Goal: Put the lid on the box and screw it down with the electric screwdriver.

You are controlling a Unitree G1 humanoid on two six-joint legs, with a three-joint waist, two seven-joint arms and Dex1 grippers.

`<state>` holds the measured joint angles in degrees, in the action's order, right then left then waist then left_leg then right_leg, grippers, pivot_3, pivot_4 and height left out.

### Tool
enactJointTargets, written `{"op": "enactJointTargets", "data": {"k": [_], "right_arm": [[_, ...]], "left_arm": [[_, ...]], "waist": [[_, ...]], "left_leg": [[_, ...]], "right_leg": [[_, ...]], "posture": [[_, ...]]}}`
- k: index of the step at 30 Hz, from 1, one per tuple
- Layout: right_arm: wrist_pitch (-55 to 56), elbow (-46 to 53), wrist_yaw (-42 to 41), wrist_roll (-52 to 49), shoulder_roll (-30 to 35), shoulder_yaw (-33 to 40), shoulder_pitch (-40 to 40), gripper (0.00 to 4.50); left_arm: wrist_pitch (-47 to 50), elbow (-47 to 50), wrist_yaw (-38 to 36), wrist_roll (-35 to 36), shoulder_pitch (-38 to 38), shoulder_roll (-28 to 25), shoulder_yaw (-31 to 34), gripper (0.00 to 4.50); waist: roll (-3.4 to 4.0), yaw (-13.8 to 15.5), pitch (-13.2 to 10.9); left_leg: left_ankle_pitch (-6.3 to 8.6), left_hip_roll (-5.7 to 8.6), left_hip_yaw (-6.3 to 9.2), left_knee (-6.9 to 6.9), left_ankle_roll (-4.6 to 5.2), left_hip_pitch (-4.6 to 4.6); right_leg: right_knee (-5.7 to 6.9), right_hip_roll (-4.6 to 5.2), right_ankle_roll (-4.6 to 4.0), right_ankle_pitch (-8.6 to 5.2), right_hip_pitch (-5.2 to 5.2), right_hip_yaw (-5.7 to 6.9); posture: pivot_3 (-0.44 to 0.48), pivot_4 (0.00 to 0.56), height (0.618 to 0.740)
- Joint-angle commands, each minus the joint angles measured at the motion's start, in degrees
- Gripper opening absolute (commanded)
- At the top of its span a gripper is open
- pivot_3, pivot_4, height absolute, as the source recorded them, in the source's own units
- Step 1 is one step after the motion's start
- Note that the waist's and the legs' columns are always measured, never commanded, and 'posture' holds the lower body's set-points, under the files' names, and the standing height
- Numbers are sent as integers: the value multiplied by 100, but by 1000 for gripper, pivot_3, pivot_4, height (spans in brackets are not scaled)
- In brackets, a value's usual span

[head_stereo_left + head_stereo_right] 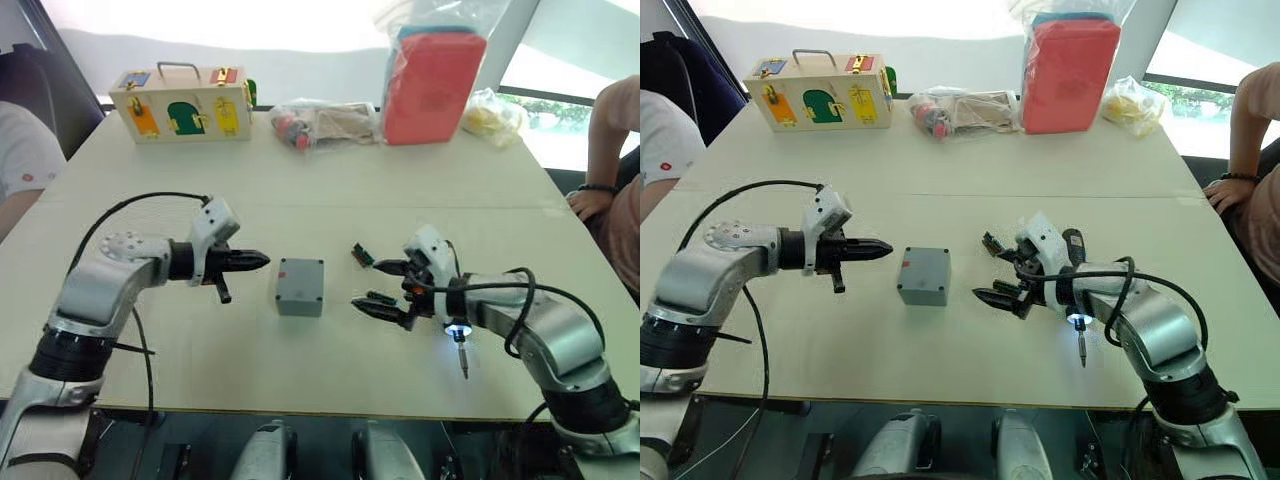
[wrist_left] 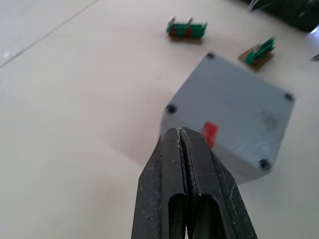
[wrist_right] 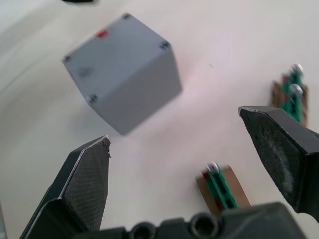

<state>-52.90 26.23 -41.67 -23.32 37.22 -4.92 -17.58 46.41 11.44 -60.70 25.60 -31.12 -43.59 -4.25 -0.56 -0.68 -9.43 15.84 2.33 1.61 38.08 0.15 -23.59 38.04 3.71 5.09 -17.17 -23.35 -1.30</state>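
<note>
Grey box [image 1: 300,286] sits mid-tabletop [image 1: 320,190] between the two grippers, lid [image 2: 234,107] already on top — flush, dark screw holes at the corners, small red mark near one edge. Left gripper [image 1: 262,261] hovers just beside the box on its left, fingers [image 2: 185,164] pressed together, holding nothing, tips pointing at the box but apart from it. Right gripper [image 1: 378,287] is near the box on its right, fingers [image 3: 87,174] spread wide, nothing between them. Two small green connector pieces [image 1: 362,255] lie on the tabletop by the right gripper — one just under its fingers. Electric screwdriver [image 1: 462,352] is at the right wrist, metal bit pointing toward the near edge of the tabletop, a light glowing at its head; how it is held cannot be told. Far side: wooden box with coloured latches [image 1: 181,103], red case in a clear bag [image 1: 432,85], other bagged items [image 1: 320,124]. A person's arm [image 1: 600,195] rests at the right edge.
</note>
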Motion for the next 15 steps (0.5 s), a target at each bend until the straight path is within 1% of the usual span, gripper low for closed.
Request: {"op": "enactJointTargets", "data": {"k": [1,3,6,7,15], "right_arm": [[257,-39,151,93,-1,132,75,4133],[339,-120,229,146,-38,97,134,3532],[339,-212,343,78,-195,129,119,2393],[345,-243,381,65,-245,145,96,2082],[458,-413,405,123,-327,21,41,2082]], "left_arm": [[49,320,-80,88,-4,-56,-155,0],[126,398,-49,149,-49,21,-209,0],[227,479,-9,231,-105,127,-283,0],[224,470,-3,226,-100,134,-297,0],[168,424,-2,198,-120,129,-337,0]], "waist": [[0,-18,0],[0,-19,0],[0,-4,0],[0,-4,0],[0,1,0]], "left_leg": [[0,0,-1,0,0,0],[-1,0,-2,0,-2,2],[-2,-1,-1,0,-2,4],[-2,-1,-1,0,-2,4],[-2,0,-2,1,-2,4]], "right_leg": [[1,-1,0,0,0,-1],[5,-4,0,0,-1,-2],[7,-6,0,0,0,-1],[6,-6,0,0,1,-1],[6,-7,0,0,2,0]], "posture": [[0,150,738],[0,150,738],[0,150,738],[0,150,738],[0,150,738]]}}
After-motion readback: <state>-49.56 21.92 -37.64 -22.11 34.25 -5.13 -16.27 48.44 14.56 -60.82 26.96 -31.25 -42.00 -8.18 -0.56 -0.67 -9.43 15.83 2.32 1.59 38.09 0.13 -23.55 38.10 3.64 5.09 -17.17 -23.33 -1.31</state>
